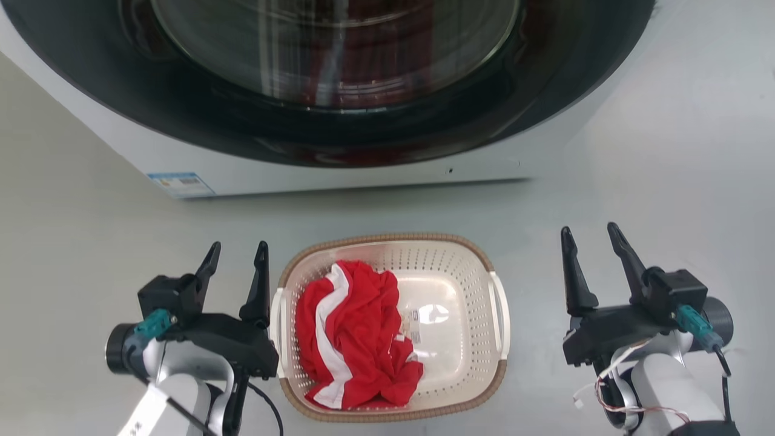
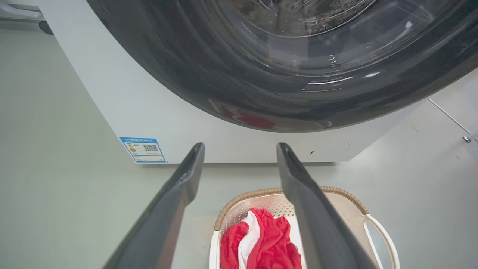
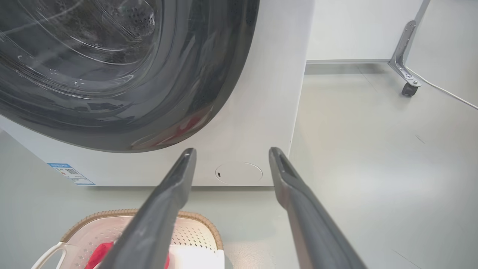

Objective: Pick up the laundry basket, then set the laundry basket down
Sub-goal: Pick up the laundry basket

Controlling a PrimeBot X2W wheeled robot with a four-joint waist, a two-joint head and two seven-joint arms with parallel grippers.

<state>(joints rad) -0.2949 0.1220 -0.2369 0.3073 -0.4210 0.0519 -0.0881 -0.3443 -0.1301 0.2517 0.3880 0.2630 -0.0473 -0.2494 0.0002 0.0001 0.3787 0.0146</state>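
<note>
Laundry basket (image 1: 466, 284) on a pale floor (image 1: 72, 242) in front of a white front-loading washer (image 1: 339, 175), seen from the head camera. The basket sits between the two arms, near the robot, and holds a red and white garment (image 1: 357, 327) bunched toward its left side. The left gripper (image 1: 238, 245) hovers just beside the basket's left handle, its two dark fingers spread apart with nothing between them; whether the inner finger touches the handle cannot be told. The right gripper (image 1: 588, 228) stands well apart from the right handle, fingers likewise spread and empty. A blue label (image 1: 180, 183) marks the washer's lower left corner.

From the left wrist, the left gripper (image 2: 241, 145) points toward the washer (image 2: 168, 123), jaws wide. The basket (image 2: 257, 193) lies low and to the right, partly behind the right-hand finger, with its brown rim, one white handle (image 2: 384, 231) and the garment (image 2: 269, 239) visible. The label (image 2: 143, 149) shows just left of the fingers.

From the right wrist, the right gripper (image 3: 232, 150) also faces the washer (image 3: 254, 112), jaws wide and holding nothing. The basket (image 3: 194, 235) appears at lower left, partly behind the left-hand finger, a patch of red garment (image 3: 99, 254) inside. A round cover (image 3: 239, 173) sits low on the washer's front between the fingertips. Far right, a metal leg on a caster (image 3: 409, 89) stands beside a white cable (image 3: 444, 91).
</note>
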